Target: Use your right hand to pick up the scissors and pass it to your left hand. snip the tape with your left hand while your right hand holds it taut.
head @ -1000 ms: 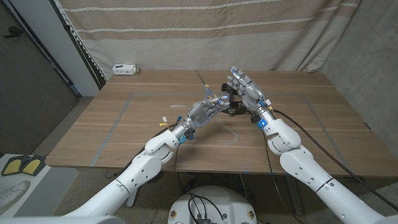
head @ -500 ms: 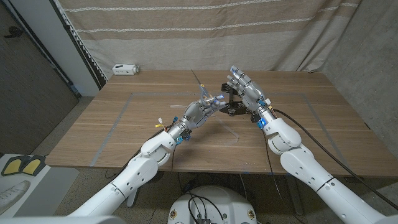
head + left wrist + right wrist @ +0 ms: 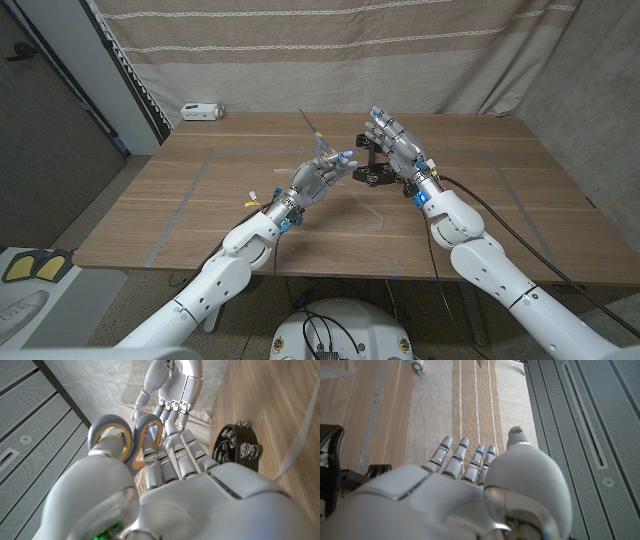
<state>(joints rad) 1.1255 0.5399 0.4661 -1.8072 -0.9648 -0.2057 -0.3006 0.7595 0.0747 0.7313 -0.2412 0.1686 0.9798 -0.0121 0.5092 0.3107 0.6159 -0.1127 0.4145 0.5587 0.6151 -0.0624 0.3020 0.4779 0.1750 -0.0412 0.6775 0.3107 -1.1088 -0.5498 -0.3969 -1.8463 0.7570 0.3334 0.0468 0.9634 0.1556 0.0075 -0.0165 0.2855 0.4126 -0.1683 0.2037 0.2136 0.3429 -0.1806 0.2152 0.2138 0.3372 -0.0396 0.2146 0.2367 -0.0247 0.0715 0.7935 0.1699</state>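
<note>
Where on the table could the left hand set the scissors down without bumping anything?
The wood on the robot's left, between the left hand holding the scissors and the table edge, looks bare. The near strip in front of both forearms also looks free. It is crowded at centre right: the black tape dispenser sits beside the right hand.

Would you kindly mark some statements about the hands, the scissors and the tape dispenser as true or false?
1. The left hand holds the grey-handled scissors. True.
2. The scissor blades point down at the table. False: they point up and away from the robot.
3. The right hand is closed around the scissors. False: its fingers are spread, and it holds no scissors.
4. The black tape dispenser stands on the wooden table beside the right hand. True.
5. A small white device sits at the table's far left corner. True.
</note>
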